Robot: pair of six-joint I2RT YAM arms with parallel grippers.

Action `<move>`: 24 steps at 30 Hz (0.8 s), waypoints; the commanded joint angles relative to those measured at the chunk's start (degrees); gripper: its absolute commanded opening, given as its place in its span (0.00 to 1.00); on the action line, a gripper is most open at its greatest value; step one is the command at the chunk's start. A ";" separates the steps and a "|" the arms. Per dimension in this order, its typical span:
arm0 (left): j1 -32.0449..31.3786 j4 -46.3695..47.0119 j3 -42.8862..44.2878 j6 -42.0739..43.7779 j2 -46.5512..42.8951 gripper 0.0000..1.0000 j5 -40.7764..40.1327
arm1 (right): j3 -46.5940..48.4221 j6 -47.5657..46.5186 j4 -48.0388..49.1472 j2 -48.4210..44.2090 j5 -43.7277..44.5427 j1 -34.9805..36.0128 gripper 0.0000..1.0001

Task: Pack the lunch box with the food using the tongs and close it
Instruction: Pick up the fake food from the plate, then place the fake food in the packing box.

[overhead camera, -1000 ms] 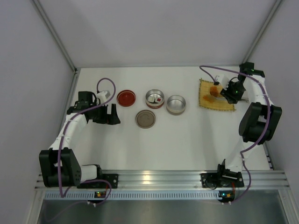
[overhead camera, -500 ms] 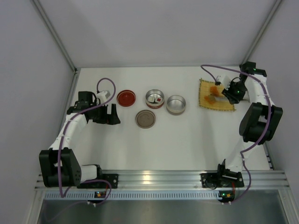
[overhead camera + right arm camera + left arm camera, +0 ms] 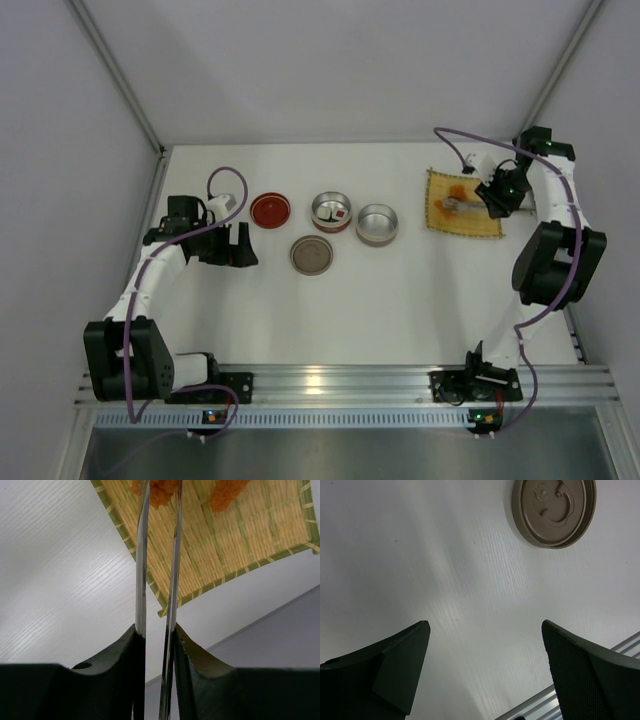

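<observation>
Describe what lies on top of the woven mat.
Two orange chunks: one lies on the mat, one sits between the tongs' arms. Their far ends leave the wrist view, and overhead the right claw covers the mat's edge.

Food on mat at far right of worktop; left tin and right tin side by side mid-worktop, lid before them.

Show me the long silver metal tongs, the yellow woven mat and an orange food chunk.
long silver metal tongs [image 3: 142, 570], right wrist view, one thin arm.
yellow woven mat [image 3: 240, 545], right wrist view, bare weave.
orange food chunk [image 3: 227, 492], right wrist view, its middle.
</observation>
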 commanded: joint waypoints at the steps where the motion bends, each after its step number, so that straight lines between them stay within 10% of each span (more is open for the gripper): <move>1: 0.29 0.45 1.37 0.33 -0.06 0.98 1.44 | 4.31 1.03 -2.54 -3.49 -3.26 -0.98 0.19; 24: 0.29 0.71 1.02 0.42 -0.06 0.98 2.49 | 0.97 14.56 0.18 -14.04 -2.30 17.98 0.18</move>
